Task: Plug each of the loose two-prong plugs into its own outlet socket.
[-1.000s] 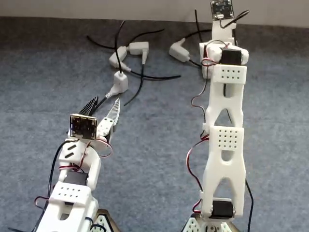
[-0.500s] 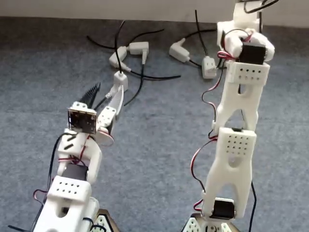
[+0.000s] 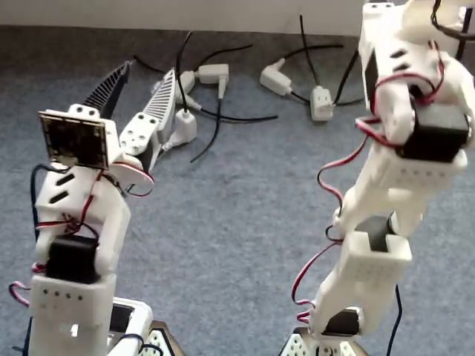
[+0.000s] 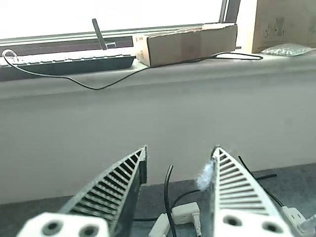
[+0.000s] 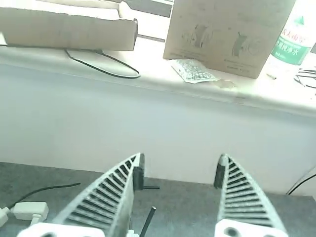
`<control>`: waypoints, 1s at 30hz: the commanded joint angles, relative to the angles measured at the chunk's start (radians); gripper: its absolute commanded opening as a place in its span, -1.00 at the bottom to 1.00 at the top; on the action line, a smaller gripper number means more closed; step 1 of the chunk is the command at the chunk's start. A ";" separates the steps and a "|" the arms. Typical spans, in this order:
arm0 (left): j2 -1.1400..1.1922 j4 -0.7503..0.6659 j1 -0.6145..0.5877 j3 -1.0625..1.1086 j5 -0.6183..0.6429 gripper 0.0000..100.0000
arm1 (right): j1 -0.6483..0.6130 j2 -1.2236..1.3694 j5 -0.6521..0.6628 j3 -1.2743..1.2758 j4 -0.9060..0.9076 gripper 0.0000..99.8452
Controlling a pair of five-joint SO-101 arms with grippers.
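Both arms are reared up high, wrists tipped toward the far wall. Left end effector and right end effector are gaping wide, holding nothing. The plugs and sockets lie on the far tabletop among crossed black cords. My worry is that if I grab one plug, those cords will drag its neighbours along.

Office: keyboard, cardboard box on windowsill
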 commanded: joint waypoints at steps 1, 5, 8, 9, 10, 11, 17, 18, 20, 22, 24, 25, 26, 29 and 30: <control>-0.077 0.153 -0.004 -0.183 -0.003 -0.59 | -0.030 -0.150 0.005 -0.099 0.045 -0.55; -0.240 0.265 -0.005 -0.266 -0.003 -0.59 | -0.065 -0.268 0.003 -0.094 0.120 -0.55; -0.371 0.333 -0.007 -0.269 -0.003 -0.59 | -0.117 -0.349 0.003 -0.097 0.182 -0.55; -0.412 0.365 -0.007 -0.269 -0.003 -0.59 | -0.131 -0.378 0.003 -0.097 0.202 -0.55; -0.452 0.397 -0.007 -0.269 -0.003 -0.59 | -0.140 -0.410 0.003 -0.096 0.220 -0.55; -0.490 0.428 -0.004 -0.274 -0.003 -0.59 | -0.147 -0.444 0.003 -0.094 0.225 -0.55; -0.657 0.606 -0.002 -0.275 -0.003 -0.59 | -0.148 -0.648 0.003 -0.093 0.226 -0.70; -0.671 0.638 -0.002 -0.275 -0.003 -0.59 | -0.148 -0.685 0.003 -0.091 0.226 -0.72; -0.702 0.692 -0.001 -0.277 -0.003 -0.59 | -0.148 -0.754 0.002 -0.090 0.226 -0.72; -0.710 0.744 -0.001 -0.277 -0.002 -0.59 | -0.150 -0.825 -0.037 -0.058 0.226 -0.72; -0.710 0.806 -0.001 -0.266 -0.002 -0.59 | -0.150 -0.912 -0.112 0.027 0.226 -0.72; -0.711 0.852 -0.001 -0.254 0.000 -0.59 | -0.150 -0.957 -0.143 0.082 0.226 -0.72; -0.713 0.902 0.001 -0.236 0.002 -0.59 | -0.150 -1.009 -0.166 0.150 0.226 -0.72; -0.714 1.011 0.001 -0.148 -0.002 -0.59 | -0.150 -1.168 -0.201 0.397 0.226 -0.72; -0.716 1.028 0.001 -0.122 -0.003 -0.59 | -0.150 -1.224 -0.201 0.489 0.226 -0.72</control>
